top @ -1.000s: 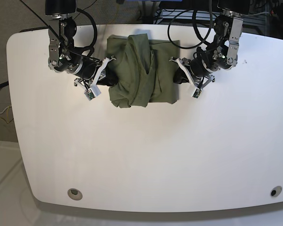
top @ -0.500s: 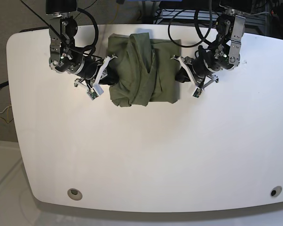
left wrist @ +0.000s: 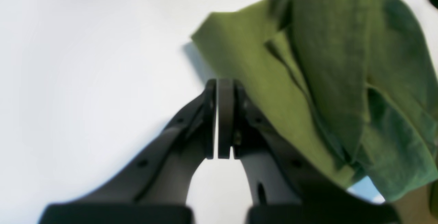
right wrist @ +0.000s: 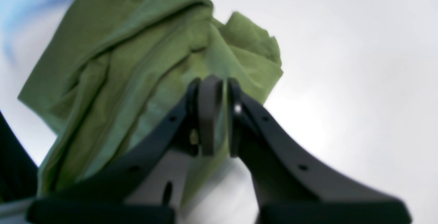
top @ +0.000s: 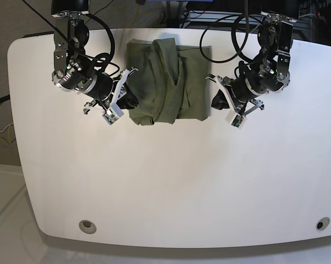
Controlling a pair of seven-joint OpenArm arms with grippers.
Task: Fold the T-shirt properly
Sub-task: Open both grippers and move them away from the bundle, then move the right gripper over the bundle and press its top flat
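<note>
The soft, matte olive-green cotton T-shirt lies bunched in a rough rectangle at the far middle of the smooth white bench, with a thick rumpled fold running down its centre and loose creased edges. The black right gripper hovers above its edge, nearly shut and holding nothing. The black left gripper sits just beside the other edge, pads pressed together on nothing.
</note>
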